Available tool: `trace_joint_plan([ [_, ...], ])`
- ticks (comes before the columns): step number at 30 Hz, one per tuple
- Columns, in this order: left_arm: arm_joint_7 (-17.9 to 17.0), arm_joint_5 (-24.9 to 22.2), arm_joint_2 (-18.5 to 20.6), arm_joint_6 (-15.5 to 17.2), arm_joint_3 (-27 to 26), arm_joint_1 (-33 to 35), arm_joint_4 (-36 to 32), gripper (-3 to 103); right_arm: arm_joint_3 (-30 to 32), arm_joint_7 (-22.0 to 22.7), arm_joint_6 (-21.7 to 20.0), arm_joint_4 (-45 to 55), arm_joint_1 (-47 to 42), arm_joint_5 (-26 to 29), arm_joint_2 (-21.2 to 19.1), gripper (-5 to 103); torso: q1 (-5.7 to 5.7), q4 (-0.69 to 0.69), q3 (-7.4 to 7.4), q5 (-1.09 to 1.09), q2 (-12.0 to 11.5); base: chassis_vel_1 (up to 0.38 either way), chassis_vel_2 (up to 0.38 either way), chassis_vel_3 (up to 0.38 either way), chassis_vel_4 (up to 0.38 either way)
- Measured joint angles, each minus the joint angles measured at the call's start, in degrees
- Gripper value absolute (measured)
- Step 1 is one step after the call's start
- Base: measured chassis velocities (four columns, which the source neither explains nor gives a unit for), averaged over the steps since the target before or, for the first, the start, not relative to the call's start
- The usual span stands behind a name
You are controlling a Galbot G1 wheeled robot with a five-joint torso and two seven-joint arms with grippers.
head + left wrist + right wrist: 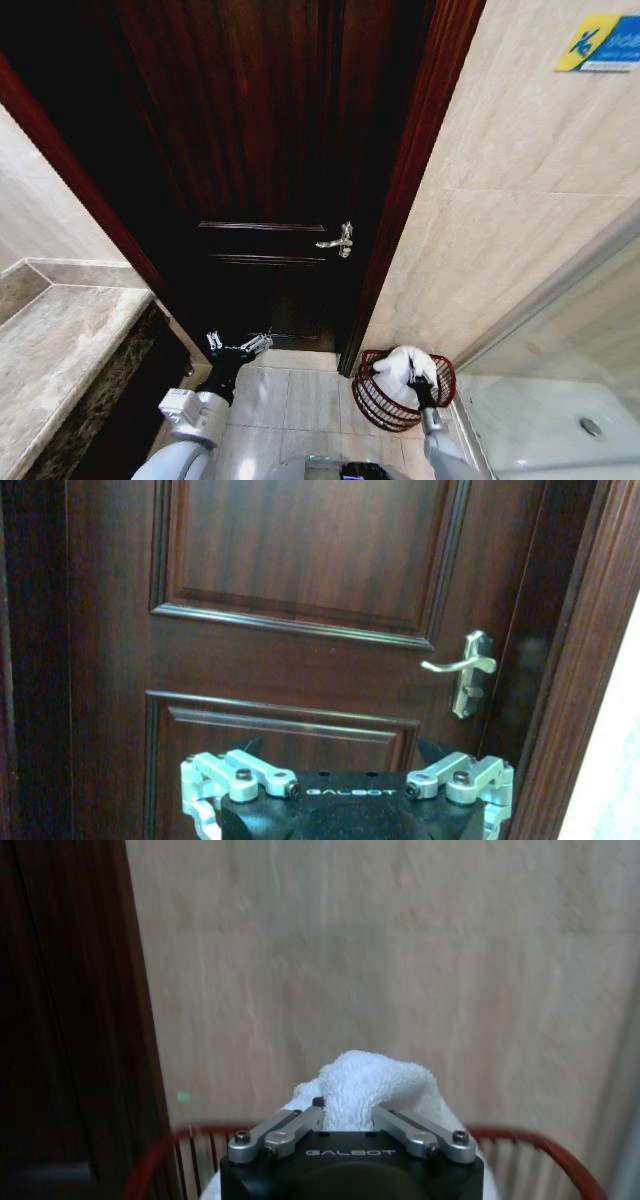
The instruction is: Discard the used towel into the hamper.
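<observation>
Towel (403,368) is being held bunched in the closed right end effector (418,385) over the hamper (372,398) on the right floor, ready for dropping; left end effector (238,346) is being kept spread open, empty, near the door (260,150).

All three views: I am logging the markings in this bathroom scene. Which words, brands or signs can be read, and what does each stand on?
"GALBOT", on the black body of the left gripper.
"GALBOT", on the black body of the right gripper, which holds the white towel over the hamper.
Blue and yellow sign on the tiled wall: a figure symbol shows; its lettering is too small to read.
</observation>
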Motion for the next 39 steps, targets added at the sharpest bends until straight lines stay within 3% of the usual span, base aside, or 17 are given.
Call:
trace_joint_plan([
  [2, 0.0, 0.0, 0.0, 0.0, 0.0, 0.0, 0.0, 100, 0.4, 0.0, -1.3, -1.5, 0.1, -0.1, -0.6, 5, 0.00, -0.01, 0.00, -0.10, 0.0, 0.000, 0.000, 0.000, 0.000],
  [5, 0.0, 0.0, 0.0, 0.0, 0.0, 0.0, 0.0, 100, 0.4, 0.1, -3.9, -3.0, 1.7, -0.1, -0.5, 5, 0.04, 0.01, 0.01, -0.01, 0.0, 0.000, 0.000, 0.000, 0.000],
  [13, 0.0, 0.0, 0.0, 0.0, 0.0, 0.0, 0.0, 100, -0.3, 0.6, -11.6, -3.6, 4.0, -2.0, 0.2, 5, 0.05, 0.02, 0.01, -0.05, 0.0, 0.000, 0.000, 0.000, 0.000],
  [20, 0.0, 0.0, 0.0, 0.0, 0.0, 0.0, 0.0, 100, -0.1, -1.4, -22.2, -3.7, 4.1, -4.3, -0.2, 5, 0.04, 0.01, 0.01, -0.04, 0.0, 0.000, 0.000, 0.000, 0.000],
  [31, 0.0, 0.0, 0.0, 0.0, 0.0, 0.0, 0.0, 100, 0.4, -2.7, -26.5, -3.3, 3.8, -5.6, -1.1, 5, 0.06, 0.01, 0.02, -0.04, 0.0, -0.035, 0.037, 0.037, -0.040],
  [39, 0.0, 0.0, 0.0, 0.0, 0.0, 0.0, 0.0, 100, 0.6, -4.1, -34.7, -3.7, 4.9, -7.0, -3.4, 5, 0.04, 0.01, 0.01, -0.05, 0.0, -0.032, 0.040, 0.026, -0.035],
])
